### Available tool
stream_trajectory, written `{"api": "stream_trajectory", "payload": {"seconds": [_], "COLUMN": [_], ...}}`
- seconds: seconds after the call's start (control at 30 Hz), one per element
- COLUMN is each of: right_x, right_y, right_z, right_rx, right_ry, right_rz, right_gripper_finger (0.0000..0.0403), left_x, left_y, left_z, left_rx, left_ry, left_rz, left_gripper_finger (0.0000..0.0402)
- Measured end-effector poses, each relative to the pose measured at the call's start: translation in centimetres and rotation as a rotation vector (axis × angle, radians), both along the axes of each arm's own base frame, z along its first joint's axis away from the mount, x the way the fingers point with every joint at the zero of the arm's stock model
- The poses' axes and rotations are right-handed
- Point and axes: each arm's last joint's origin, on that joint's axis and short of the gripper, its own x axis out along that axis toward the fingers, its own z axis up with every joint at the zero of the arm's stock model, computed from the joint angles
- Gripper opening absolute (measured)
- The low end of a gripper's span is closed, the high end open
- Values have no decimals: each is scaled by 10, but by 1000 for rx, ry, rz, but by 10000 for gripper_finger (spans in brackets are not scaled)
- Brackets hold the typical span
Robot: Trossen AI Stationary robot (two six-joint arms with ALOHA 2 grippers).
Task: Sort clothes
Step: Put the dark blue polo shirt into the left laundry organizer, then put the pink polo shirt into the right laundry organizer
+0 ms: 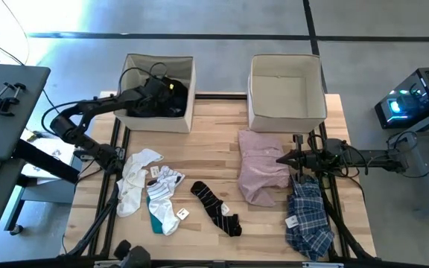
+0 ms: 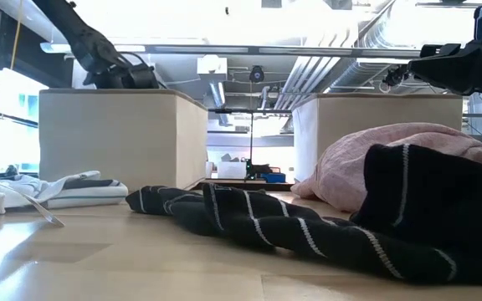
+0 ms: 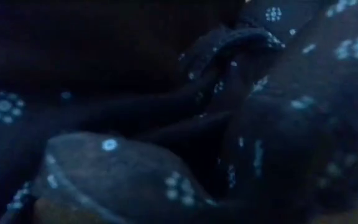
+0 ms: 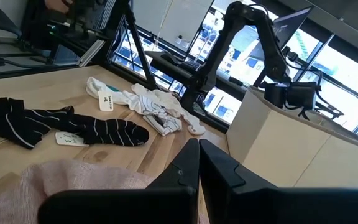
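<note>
Supporting all items, the wooden bench [image 1: 214, 167] carries two beige fabric boxes along its far edge: the left box [image 1: 185, 89] and the right box [image 1: 287, 112]. The left end effector [image 1: 161, 88] is lowered inside the left box, closed, pressed against the navy dotted shirt [image 3: 241, 124] that fills its wrist view; whether cloth is pinched cannot be told. A black garment [image 1: 136, 106] lies in the same box. The right end effector [image 1: 283, 159] hovers closed and empty over the right edge of the pale pink shirt [image 1: 263, 167], which lies in front of the right box. The blue-white plaid shirt [image 1: 308, 219] lies just beside it, toward the bench's near edge. Black striped socks [image 1: 216, 208] lie at bench centre, well apart from both end effectors. White and teal socks [image 1: 151, 190] lie at the left.
</note>
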Motion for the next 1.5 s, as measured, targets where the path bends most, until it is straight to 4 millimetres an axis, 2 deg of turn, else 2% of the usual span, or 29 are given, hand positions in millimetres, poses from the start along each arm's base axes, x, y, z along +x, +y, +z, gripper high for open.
{"api": "stream_trajectory", "payload": {"seconds": [0.2,0.37,0.53,0.67,0.8,0.9,1.03,1.17,1.37,1.5], "right_x": [0,0,0,0,0,0,0,0,0,-4], "right_y": [0,-1,-1,-1,-1,-2,-2,-2,-2,1], "right_z": [0,0,0,0,0,0,-1,-1,3,26], "right_rx": [0,0,0,0,0,0,0,0,-49,150], "right_ry": [1,1,3,3,3,-3,11,11,-40,-251], "right_rz": [-1,-17,-17,-17,-34,-63,-65,-65,-55,38], "right_gripper_finger": [0,0,0,0,0,0,0,0,0,0], "left_x": [-2,-10,-16,-22,-30,-36,-45,-56,-60,-55], "left_y": [-3,-14,-25,-40,-63,-89,-123,-148,-168,-175], "left_z": [7,34,86,139,191,227,260,276,279,279], "left_rx": [2,-4,14,73,156,226,288,285,224,200], "left_ry": [-32,-81,-149,-231,-380,-537,-742,-912,-977,-983], "left_rz": [4,10,-15,-4,-2,-64,-155,-190,-229,-284], "left_gripper_finger": [28,86,145,169,174,170,161,151,139,135]}}
